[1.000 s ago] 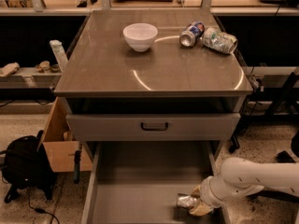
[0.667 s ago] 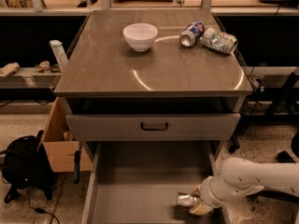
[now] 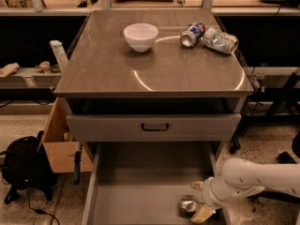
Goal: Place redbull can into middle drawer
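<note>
The gripper had opened over the last second: it stayed low inside the middle drawer (image 3: 140, 191), at its front right corner, with the redbull can (image 3: 187, 205) lying on the drawer floor right against it. It had let go of the can. The can seemed delivered, so withdrawal was probably what remained

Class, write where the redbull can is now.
Camera view, lower right: the redbull can sits in the middle drawer, near its front right corner, at the gripper.
</note>
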Motion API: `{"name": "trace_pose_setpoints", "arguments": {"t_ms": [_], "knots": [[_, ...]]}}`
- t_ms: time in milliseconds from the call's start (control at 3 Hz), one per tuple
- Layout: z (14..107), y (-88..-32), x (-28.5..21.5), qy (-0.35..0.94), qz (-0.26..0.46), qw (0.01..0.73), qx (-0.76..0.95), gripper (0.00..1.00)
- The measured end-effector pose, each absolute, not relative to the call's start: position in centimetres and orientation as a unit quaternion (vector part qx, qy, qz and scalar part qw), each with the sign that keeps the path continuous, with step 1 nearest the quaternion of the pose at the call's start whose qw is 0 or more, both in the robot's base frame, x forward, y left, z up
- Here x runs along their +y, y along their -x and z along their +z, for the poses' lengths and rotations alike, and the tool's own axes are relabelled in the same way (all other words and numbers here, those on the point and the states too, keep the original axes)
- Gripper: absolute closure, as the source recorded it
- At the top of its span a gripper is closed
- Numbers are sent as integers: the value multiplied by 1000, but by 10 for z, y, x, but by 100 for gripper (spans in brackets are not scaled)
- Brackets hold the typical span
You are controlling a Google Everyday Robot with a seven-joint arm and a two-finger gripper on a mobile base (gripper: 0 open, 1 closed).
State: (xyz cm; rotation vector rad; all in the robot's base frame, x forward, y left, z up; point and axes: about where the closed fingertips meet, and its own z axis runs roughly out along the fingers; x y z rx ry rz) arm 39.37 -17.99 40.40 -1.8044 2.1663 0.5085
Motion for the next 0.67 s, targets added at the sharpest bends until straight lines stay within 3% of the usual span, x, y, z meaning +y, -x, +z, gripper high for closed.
{"name": "trace_pose_setpoints", "arguments": {"t_ms": [667], "knots": [[404, -394, -180, 624, 176, 138, 749, 0]]}}
